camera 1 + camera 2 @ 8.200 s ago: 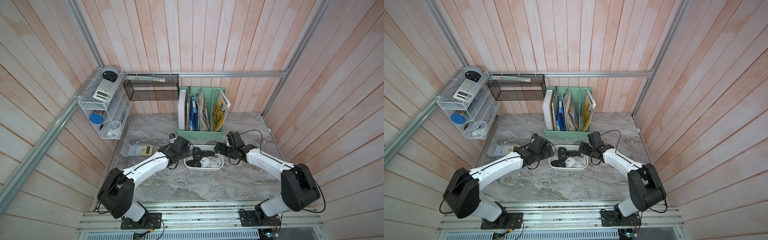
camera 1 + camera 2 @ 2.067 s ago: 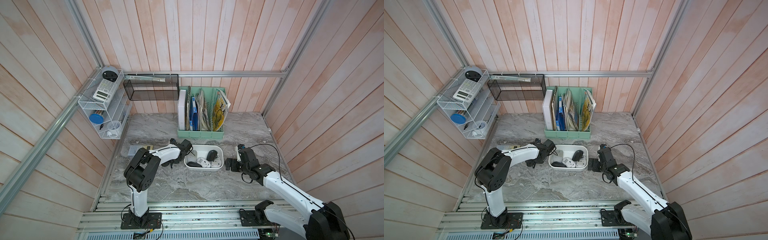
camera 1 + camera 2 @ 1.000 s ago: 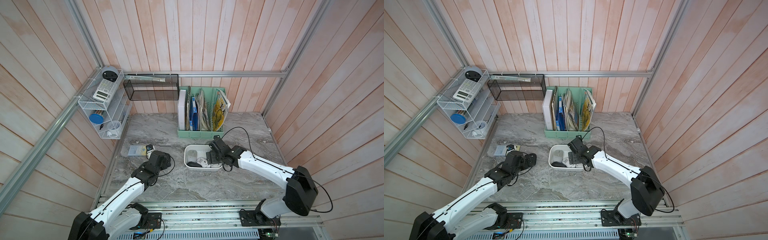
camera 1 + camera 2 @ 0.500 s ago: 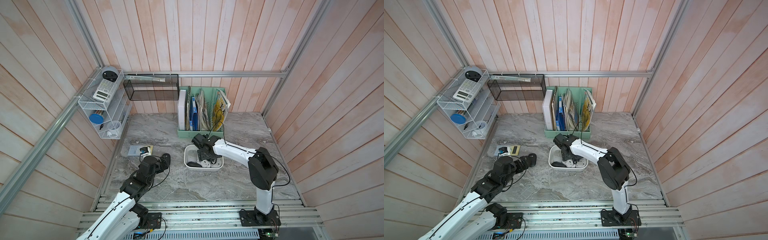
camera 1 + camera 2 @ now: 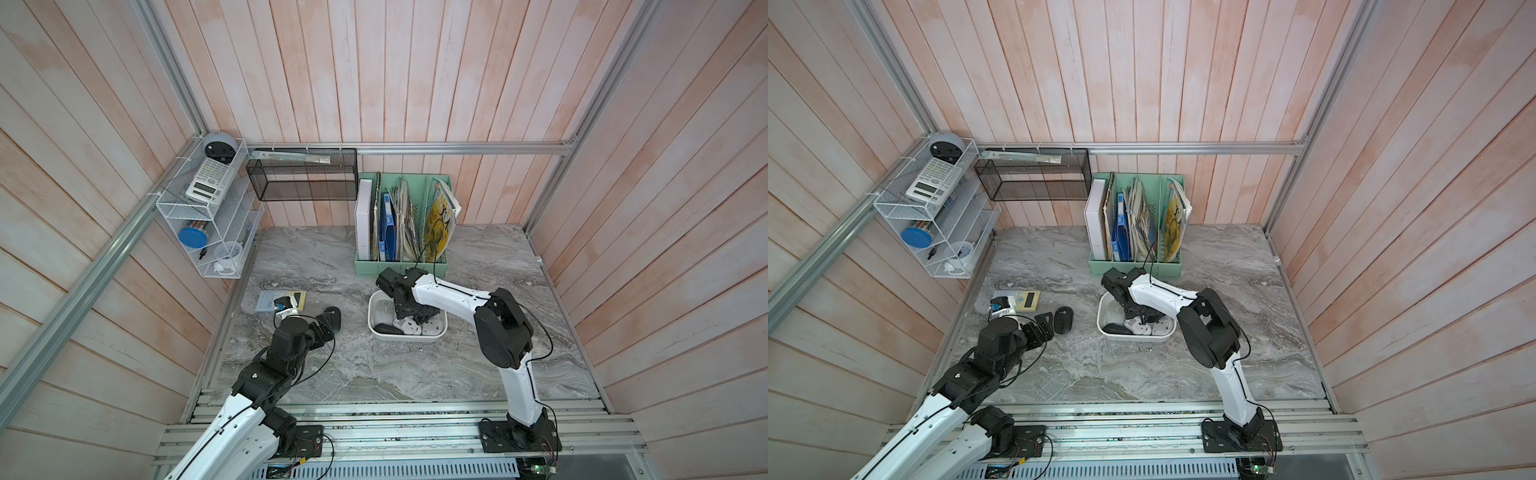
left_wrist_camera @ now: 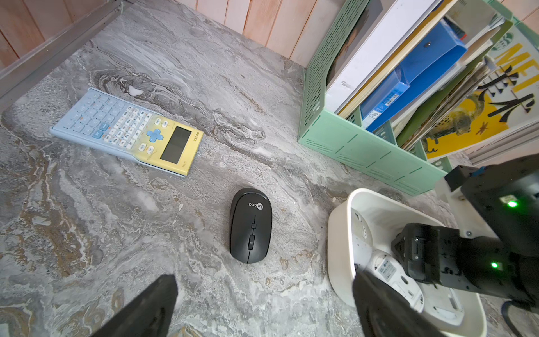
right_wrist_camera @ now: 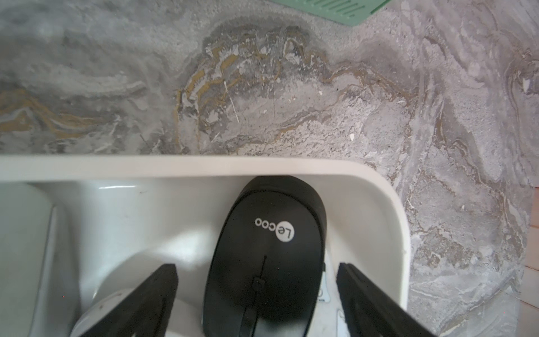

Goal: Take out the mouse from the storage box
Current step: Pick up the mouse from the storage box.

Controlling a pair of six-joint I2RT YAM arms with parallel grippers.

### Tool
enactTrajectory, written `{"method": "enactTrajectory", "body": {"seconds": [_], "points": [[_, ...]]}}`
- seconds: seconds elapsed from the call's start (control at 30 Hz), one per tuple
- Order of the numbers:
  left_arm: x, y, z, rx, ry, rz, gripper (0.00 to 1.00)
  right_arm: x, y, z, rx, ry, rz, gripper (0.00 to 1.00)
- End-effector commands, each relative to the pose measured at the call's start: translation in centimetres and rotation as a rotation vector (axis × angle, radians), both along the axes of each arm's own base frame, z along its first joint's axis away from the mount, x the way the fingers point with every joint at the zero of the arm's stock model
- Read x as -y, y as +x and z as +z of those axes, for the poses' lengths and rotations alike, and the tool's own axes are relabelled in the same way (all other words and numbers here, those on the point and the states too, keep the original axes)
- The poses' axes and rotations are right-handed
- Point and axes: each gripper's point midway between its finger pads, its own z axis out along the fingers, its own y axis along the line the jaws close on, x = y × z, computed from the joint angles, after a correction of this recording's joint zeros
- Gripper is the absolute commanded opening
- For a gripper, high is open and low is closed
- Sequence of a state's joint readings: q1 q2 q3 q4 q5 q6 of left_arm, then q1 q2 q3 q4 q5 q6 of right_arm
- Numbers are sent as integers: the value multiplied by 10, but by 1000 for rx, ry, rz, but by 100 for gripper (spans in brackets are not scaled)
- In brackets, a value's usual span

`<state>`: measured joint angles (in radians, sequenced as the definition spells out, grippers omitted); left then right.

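White plastic is seen forming the storage box (image 5: 407,338) (image 5: 1133,338) in both top views, with the right gripper (image 5: 419,319) set inside it among its mice (image 5: 430,329), evidently to seize one. In the left wrist view the left gripper (image 6: 264,278) is held spread wide near a black mouse (image 6: 250,226) on the table (image 6: 204,73), judged already out. In the right wrist view the right gripper (image 7: 256,267) is spread astride a second black mouse (image 7: 268,248) against the box wall, not yet pinched

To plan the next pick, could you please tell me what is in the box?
In the box, a black mouse lies among white mice, between the fingers of the open right gripper; another black mouse lies in the front left corner.
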<state>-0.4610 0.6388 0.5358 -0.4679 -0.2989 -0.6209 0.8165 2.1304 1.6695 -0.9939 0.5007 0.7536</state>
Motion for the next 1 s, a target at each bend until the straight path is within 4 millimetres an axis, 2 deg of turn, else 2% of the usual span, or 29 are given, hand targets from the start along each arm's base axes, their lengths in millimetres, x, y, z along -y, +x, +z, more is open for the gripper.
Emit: {"method": "enactTrajectory", "body": {"seconds": [0.0,0.5,0.6,0.83,0.97], "points": [[-1,-2,-7,-18,7,-5,100,7,2,-2,9,-46,-36,91],[-2,-2,-8,-20,7,0,100,-7,1,-23,-37,-47,-4,85],[-2,-3,-8,-20,9,0,100,-10,1,-21,-33,-41,8,84],[-2,-2,-9,-21,11,2,100,-2,-3,-18,-15,-12,-21,85],[-2,-2,-10,-25,14,1,100,0,-3,-21,-23,34,-41,82]]}}
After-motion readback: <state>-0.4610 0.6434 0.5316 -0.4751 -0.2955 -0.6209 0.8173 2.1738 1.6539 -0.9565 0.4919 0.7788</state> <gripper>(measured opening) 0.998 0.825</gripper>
